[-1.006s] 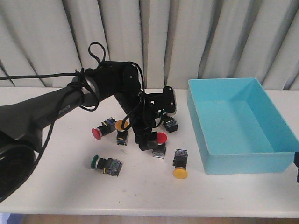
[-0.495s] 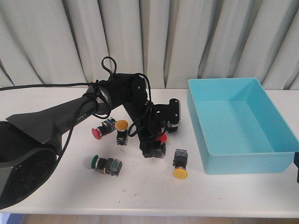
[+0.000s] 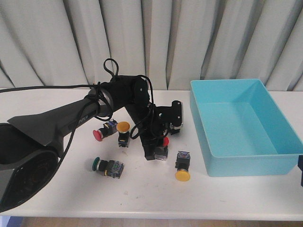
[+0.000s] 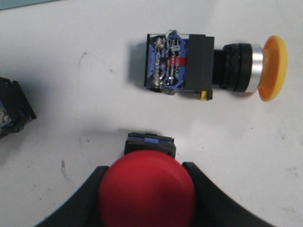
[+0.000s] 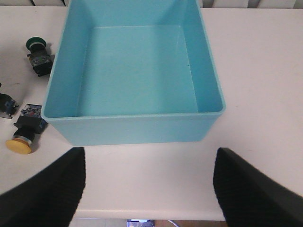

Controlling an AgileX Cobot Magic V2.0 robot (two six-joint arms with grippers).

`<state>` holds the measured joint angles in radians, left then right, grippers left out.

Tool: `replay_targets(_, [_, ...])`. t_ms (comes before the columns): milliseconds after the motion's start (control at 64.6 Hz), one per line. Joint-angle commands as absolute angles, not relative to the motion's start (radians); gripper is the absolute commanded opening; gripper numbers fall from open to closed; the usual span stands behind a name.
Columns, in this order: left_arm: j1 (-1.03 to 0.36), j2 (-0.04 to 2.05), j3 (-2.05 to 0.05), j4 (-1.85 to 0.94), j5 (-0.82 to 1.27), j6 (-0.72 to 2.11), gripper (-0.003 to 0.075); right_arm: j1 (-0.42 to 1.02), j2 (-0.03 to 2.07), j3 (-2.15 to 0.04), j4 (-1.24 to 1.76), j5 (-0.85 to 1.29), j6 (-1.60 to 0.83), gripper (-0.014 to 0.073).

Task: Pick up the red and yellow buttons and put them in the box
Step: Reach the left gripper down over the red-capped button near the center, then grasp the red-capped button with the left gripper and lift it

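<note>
The left gripper (image 4: 144,189) had dropped lower over the last second, and its black fingers (image 4: 83,198) now hugged the red mushroom-capped push-button (image 4: 147,189), still on the table (nothing lifted), near the empty light-blue plastic bin (image 3: 246,156).

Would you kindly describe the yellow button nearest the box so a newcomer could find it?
Start at the light-blue box on the table's right. Just left of its near corner lies a yellow button, cap toward the table's front edge. The other yellow-capped one sits farther left, beyond the left gripper.
</note>
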<state>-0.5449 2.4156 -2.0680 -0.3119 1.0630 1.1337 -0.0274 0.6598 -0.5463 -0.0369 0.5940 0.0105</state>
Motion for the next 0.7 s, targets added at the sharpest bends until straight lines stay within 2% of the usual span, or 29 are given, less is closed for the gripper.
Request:
replay_targets(0, [-0.548,2.343,-2.098,-0.346,1.044,1.100,0.0144,-0.033,0.665,-0.579,-0.043,0.538,0.000,0.0540])
replay_targets(464, [-0.548,2.281,-2.098,-0.345,1.062,0.979,0.0128,-0.033,0.665,-0.579,-0.043,0.539,0.000,0.0540])
replay_targets(681, [-0.554,2.168,-2.082,-0.339,1.052,0.929,0.0128,-0.033,0.665,-0.579,-0.043,0.541,0.000,0.0540])
